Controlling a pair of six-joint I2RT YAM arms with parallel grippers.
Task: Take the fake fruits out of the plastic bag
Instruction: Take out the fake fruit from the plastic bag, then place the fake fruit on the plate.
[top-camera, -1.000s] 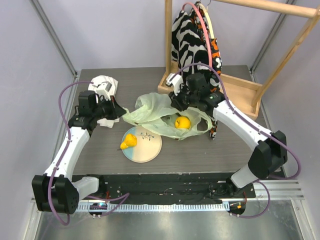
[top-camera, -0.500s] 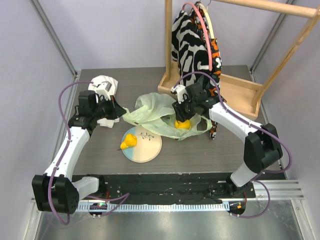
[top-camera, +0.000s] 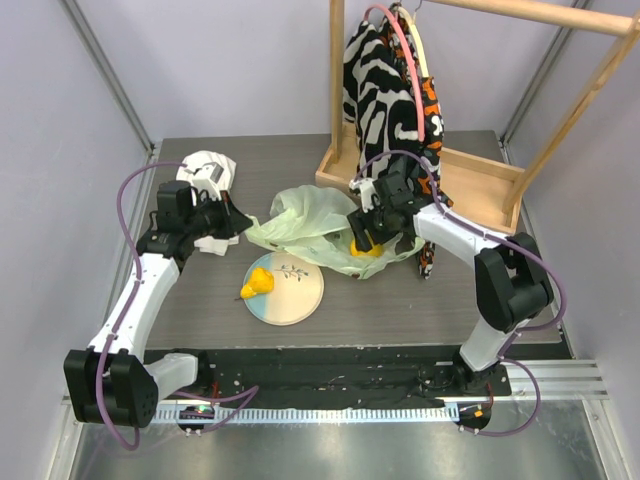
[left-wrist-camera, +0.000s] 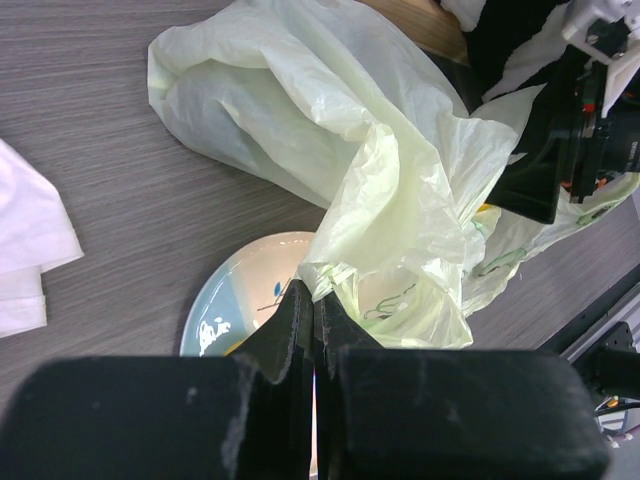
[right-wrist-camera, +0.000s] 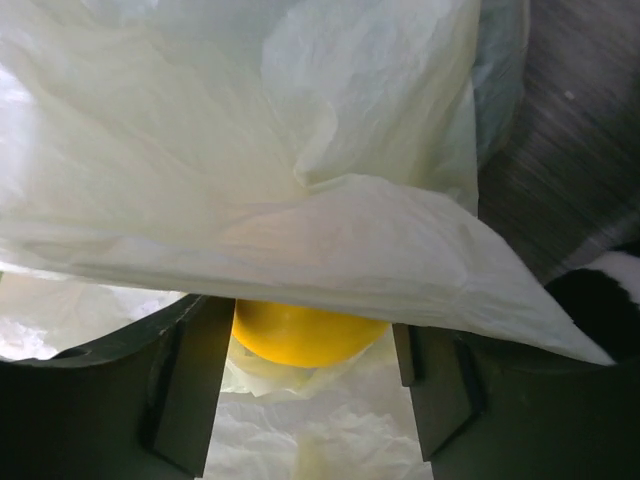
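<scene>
The pale green plastic bag (top-camera: 305, 222) lies crumpled mid-table. My left gripper (top-camera: 240, 223) is shut on its left edge, and the left wrist view shows the film (left-wrist-camera: 380, 180) pinched between the fingertips of that gripper (left-wrist-camera: 313, 292). My right gripper (top-camera: 362, 238) is inside the bag's mouth, open. A yellow-orange round fruit (right-wrist-camera: 305, 338) sits between the jaws of the right gripper (right-wrist-camera: 310, 318), its top under a fold of bag (right-wrist-camera: 300, 200). It touches the left finger (right-wrist-camera: 190, 380) and reaches about to the other. A yellow pear (top-camera: 258, 284) lies on the plate (top-camera: 300, 295).
A white cloth (top-camera: 207, 170) lies at the back left, part of it under my left wrist. A wooden rack (top-camera: 470, 180) hung with black-and-white patterned fabric (top-camera: 385, 80) stands at the back right, close behind my right arm. The plate's far rim sits under the bag.
My right gripper has dropped forward into the bag onto the round fruit, and its jaws have widened. The left gripper has kept its hold and has not moved.
</scene>
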